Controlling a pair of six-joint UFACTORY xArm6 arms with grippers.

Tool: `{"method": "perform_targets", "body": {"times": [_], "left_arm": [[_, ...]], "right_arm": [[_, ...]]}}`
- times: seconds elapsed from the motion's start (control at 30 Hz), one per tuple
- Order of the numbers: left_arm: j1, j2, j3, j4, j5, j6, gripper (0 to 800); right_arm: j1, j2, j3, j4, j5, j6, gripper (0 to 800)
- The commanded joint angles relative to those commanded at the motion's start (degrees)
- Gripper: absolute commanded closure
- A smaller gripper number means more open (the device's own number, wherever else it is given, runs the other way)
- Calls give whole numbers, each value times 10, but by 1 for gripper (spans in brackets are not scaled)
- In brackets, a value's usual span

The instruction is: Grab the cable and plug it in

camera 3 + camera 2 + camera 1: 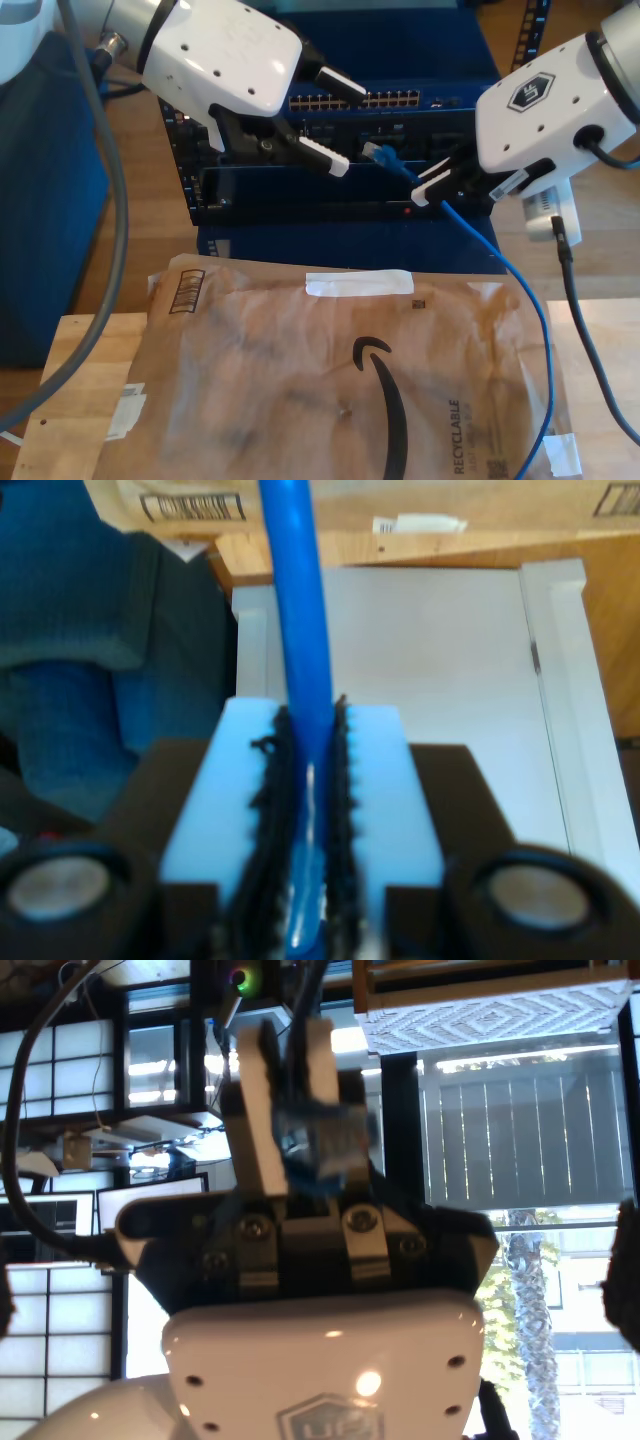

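The thin blue cable (522,300) runs from the exterior view's lower right up into my second gripper (428,190), which is shut on it. In the second wrist view the cable (296,600) sits clamped between the black pads of that gripper (312,708). Its translucent blue plug (376,152) sticks out past the jaws toward the rack. My first gripper (353,133), on the arm at the exterior view's left, is open with its fingers spread just beside the plug. In the first wrist view the plug (332,1140) is a blue blur by the white fingers of my second gripper (290,1035).
A dark equipment rack with a row of ports (355,100) stands behind both grippers. A brown paper mailer (330,380) covers the wooden table (80,350) in front. A black arm cable (585,320) hangs at the exterior view's right, and a blue cabinet (40,200) stands at its left.
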Motion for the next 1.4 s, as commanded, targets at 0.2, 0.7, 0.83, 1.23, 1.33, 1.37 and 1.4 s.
{"method": "perform_targets", "body": {"times": [0.2,0.7,0.83,1.23,1.33,1.37,1.4], "left_arm": [[2,0,-6,-18,34,-74,3],[13,0,-6,-36,45,-71,244],[14,0,-6,-36,43,-71,336],[29,-3,-6,-37,44,-70,425],[29,-3,-5,-37,43,-70,436],[29,-3,-5,-37,43,-70,436],[29,-3,-4,-37,44,-69,439]], "right_arm": [[1,2,-21,18,13,1,789],[0,1,-19,27,18,0,788],[0,1,-17,27,20,0,788],[0,2,-9,27,20,-6,786],[0,2,-5,27,20,-6,786],[0,2,-5,27,20,-6,786],[0,2,-5,27,20,-6,786]]}}
